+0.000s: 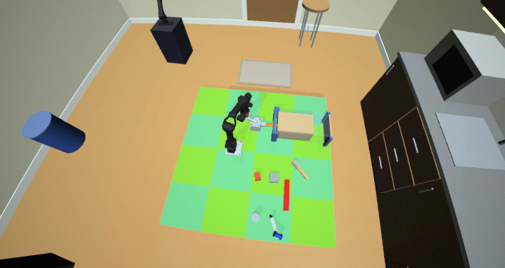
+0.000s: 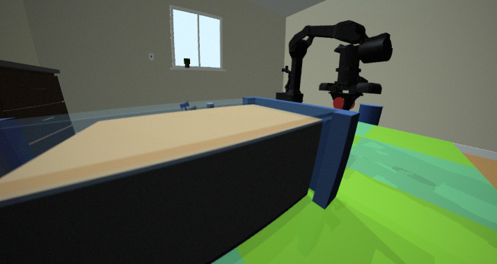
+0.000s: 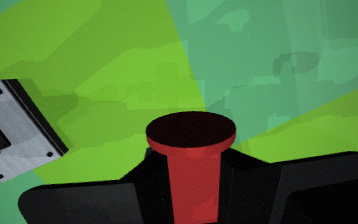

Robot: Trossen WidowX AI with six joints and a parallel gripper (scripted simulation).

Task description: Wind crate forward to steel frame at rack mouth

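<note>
My gripper is shut on the red knob of the winch handle. The handle's pale arm runs from the knob to the top of the grey winch. The key and round hole are hidden. An orange strap runs from the winch towards the crate. The tan-topped crate sits flat inside the clear-panelled cubby. Its front is close behind the blue frame; whether they touch cannot be told.
A wood-handled tool, a red bar, a grey block, an orange-red block, a pale cylinder and a blue-headed mallet lie apart from the winch. The arm's base plate is near the winch.
</note>
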